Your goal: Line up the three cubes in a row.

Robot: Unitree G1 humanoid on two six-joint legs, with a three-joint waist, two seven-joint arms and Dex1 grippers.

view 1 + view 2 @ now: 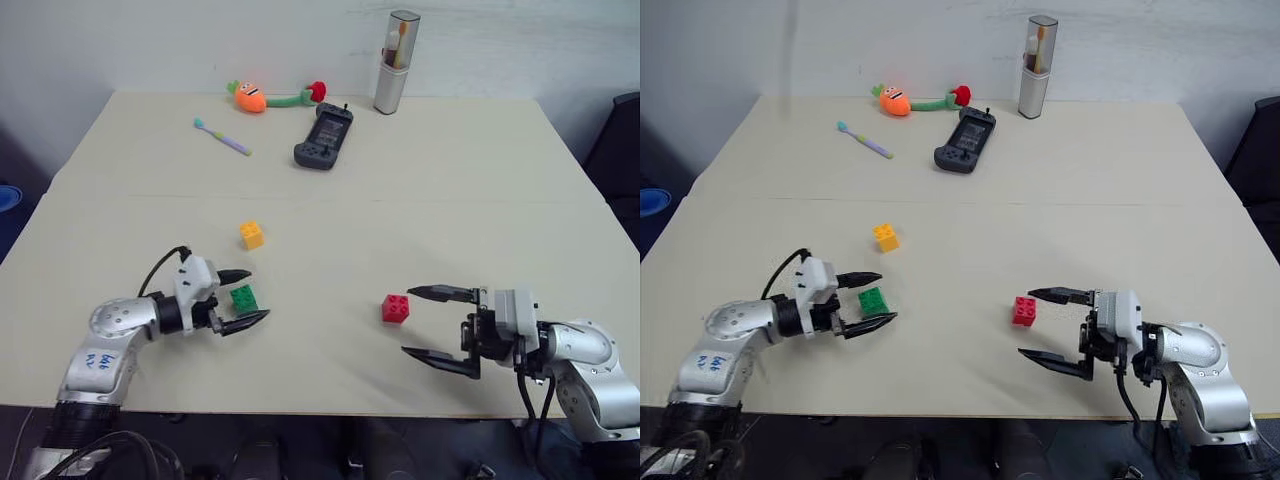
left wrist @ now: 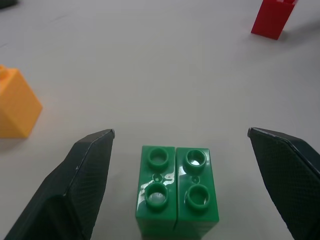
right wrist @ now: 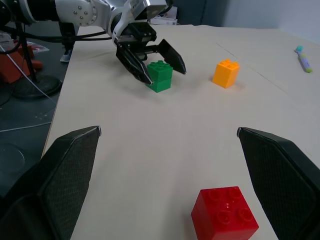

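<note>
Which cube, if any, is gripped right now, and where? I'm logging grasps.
None. The left gripper stands open around the green cube, fingers clear of it; the right gripper is open beside the red cube.

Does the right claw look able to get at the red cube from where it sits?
Probably yes. The right claw is open, and the red cube stands on the table just off its fingertips, with bare tabletop between them and nothing else close by.

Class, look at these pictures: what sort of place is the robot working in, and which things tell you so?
Probably an indoor lab or office set up for robot trials: a plain beige table against a bare white wall, holding unrelated props such as a toothbrush, a carrot plush toy and a handheld game console.
</note>
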